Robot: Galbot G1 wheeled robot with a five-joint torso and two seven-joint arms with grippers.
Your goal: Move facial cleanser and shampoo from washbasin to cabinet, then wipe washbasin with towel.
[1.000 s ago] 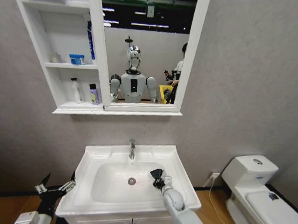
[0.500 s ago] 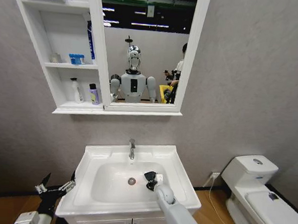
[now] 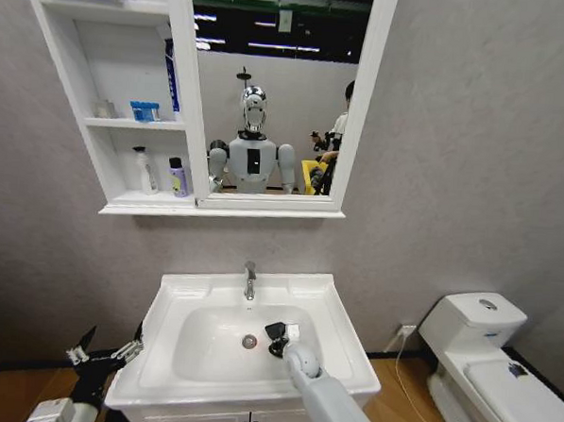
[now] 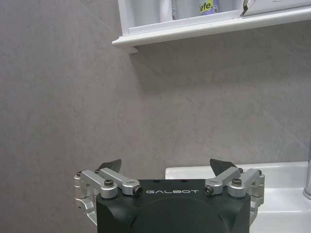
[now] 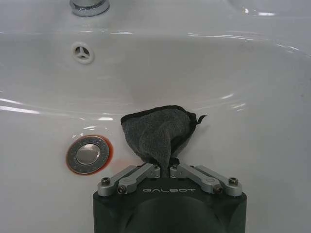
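Note:
My right gripper [image 3: 277, 336] is down in the bowl of the washbasin [image 3: 188, 286], shut on the black towel [image 3: 274, 330]. The right wrist view shows the towel [image 5: 158, 131] bunched against the white bowl ahead of that gripper [image 5: 165, 167], just beside the drain [image 5: 88, 154]. Above, on the bottom shelf of the cabinet [image 3: 122, 201], stand a white bottle [image 3: 147, 171] and a purple bottle [image 3: 178, 178]; I cannot tell which is the facial cleanser and which the shampoo. My left gripper [image 3: 104, 356] hangs open left of the basin, holding nothing [image 4: 166, 165].
The chrome tap [image 3: 250, 280] stands at the back of the basin. A blue tube [image 3: 173, 73] and small jars sit on the cabinet's middle shelf. The mirror [image 3: 279, 88] reflects the robot. A white toilet [image 3: 482, 363] stands to the right.
My right gripper has dragged the towel leftward across the bowl, from the right side to near the drain. The left arm has stayed put.

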